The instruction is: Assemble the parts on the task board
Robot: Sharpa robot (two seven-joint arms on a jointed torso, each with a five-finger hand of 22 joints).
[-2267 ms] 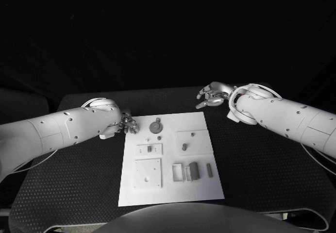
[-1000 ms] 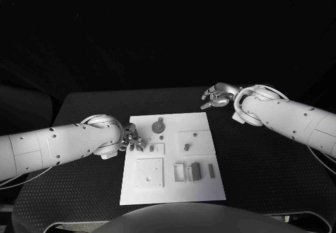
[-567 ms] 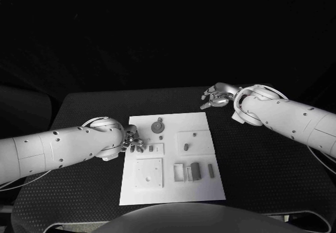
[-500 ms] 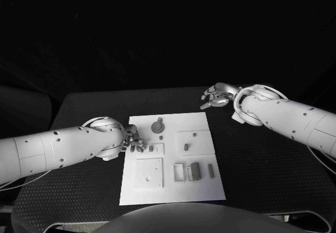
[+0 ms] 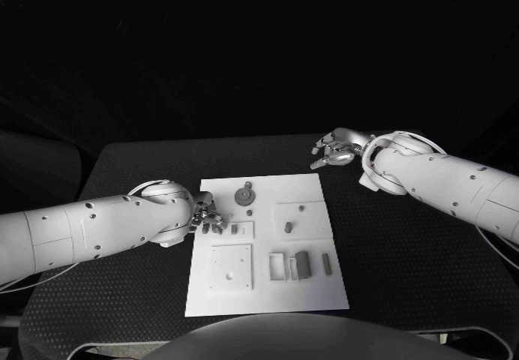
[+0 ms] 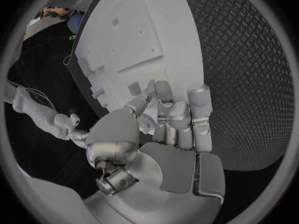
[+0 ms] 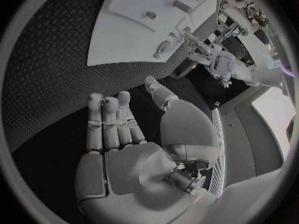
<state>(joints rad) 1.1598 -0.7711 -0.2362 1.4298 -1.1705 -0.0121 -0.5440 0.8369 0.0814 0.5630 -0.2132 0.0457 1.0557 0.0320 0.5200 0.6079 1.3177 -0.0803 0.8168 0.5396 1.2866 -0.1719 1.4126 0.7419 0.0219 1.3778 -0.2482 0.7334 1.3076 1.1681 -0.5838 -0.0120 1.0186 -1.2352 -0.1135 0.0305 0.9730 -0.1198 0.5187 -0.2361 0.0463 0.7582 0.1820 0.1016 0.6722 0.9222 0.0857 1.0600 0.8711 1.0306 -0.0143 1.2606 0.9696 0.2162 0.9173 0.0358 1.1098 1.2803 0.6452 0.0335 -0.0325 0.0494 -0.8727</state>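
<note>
The white task board (image 5: 313,296) lies in the middle of the table, and it also shows in both wrist views (image 6: 156,20) (image 7: 124,40). Grey parts sit on it: a round disc (image 5: 244,196) at the far end, a small peg (image 5: 288,226) on a square plate, and several upright blocks (image 5: 298,264) nearer me. My left hand (image 5: 208,221) (image 6: 168,129) is at the board's left edge, its fingers drawn together beside a small plate (image 5: 232,230). What it pinches is hidden. My right hand (image 5: 335,150) (image 7: 124,134) hovers past the board's far right corner, fingers apart and holding nothing.
A square plate with a hole (image 5: 229,268) takes up the board's near left part. Black textured table (image 5: 421,255) surrounds the board on every side, and its far edge runs just behind my right hand.
My left hand has moved nearer along the board's left edge, from the far corner to beside the small plate. It has barely moved in the last second. The right hand shifted only slightly.
</note>
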